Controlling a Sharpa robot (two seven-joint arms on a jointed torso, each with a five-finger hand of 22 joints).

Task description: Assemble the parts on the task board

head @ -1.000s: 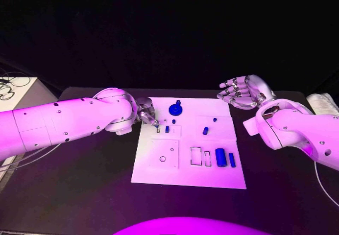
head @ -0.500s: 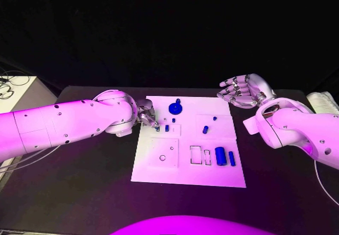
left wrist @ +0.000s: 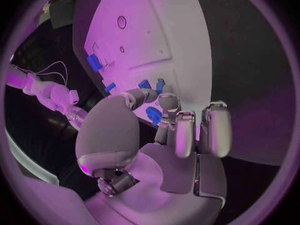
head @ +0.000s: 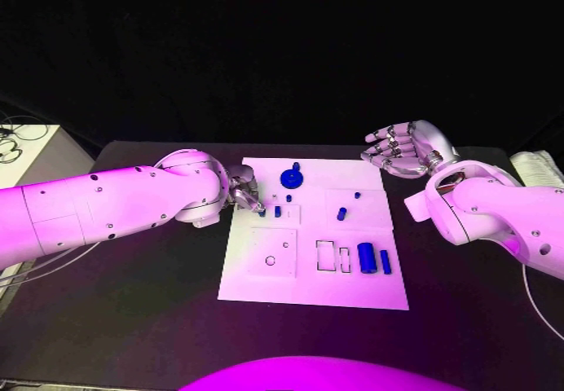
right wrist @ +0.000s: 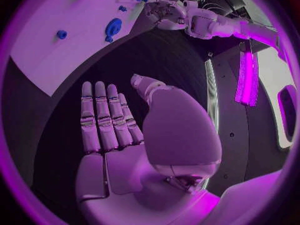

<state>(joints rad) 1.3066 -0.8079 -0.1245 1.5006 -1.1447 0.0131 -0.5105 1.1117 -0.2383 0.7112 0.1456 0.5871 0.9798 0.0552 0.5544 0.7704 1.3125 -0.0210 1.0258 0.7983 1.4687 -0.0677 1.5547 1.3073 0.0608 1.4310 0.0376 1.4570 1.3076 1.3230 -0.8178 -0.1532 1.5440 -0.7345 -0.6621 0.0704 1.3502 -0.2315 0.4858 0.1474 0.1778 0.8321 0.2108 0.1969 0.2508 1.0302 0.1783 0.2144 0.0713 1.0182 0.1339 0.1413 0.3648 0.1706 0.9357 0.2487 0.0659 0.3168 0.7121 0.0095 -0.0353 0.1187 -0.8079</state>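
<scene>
My left hand (head: 244, 194) pinches a small blue part (left wrist: 153, 115) at the task board (head: 282, 289)'s ten o'clock edge. I'd seat it straight down, keeping it upright. My right hand (head: 399, 151) hovers released, fingers apart, off the board's two o'clock corner.

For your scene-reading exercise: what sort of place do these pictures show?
Probably a robotics lab test bench: a black table holds a white rectangular task board with small blue parts, worked by white arms ending in silver robot hands.
</scene>
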